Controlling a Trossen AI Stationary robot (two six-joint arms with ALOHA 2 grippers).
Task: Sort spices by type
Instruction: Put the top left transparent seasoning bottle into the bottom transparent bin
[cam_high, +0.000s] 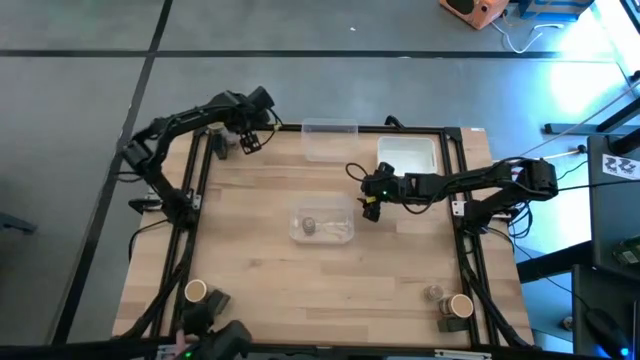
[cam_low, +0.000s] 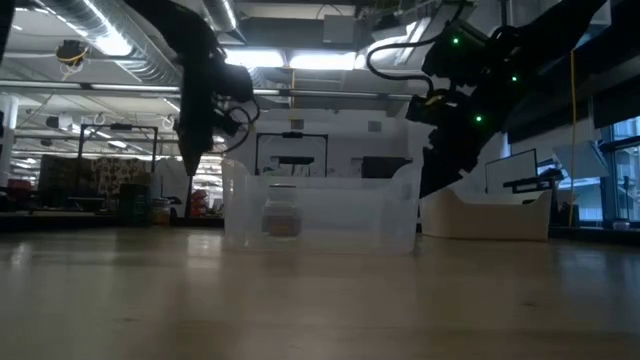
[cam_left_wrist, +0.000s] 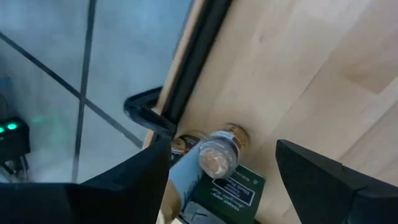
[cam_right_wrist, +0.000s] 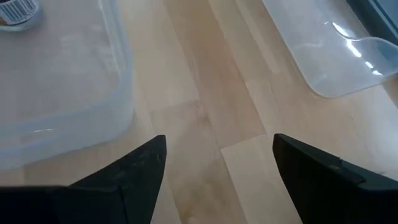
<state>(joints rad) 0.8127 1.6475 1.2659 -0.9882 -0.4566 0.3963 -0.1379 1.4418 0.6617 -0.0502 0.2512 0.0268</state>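
Observation:
My left gripper (cam_high: 248, 142) hangs open over the table's far left corner, above a small cluster of spices (cam_high: 219, 146). Its wrist view shows a clear jar with a tan top (cam_left_wrist: 218, 155), a second jar (cam_left_wrist: 186, 142) and a dark green box (cam_left_wrist: 234, 187) lying below the open fingers, untouched. My right gripper (cam_high: 370, 211) stands open over bare wood just right of the middle clear bin (cam_high: 322, 222), nothing between its fingers (cam_right_wrist: 217, 142). One spice jar (cam_high: 309, 225) stands in that bin.
A second clear bin (cam_high: 330, 140) and a white tray (cam_high: 407, 155) stand at the far edge. More spices sit in the near left corner (cam_high: 196, 291) and the near right corner (cam_high: 459, 304). The table's black frame rail (cam_left_wrist: 186, 81) runs beside the far-left cluster.

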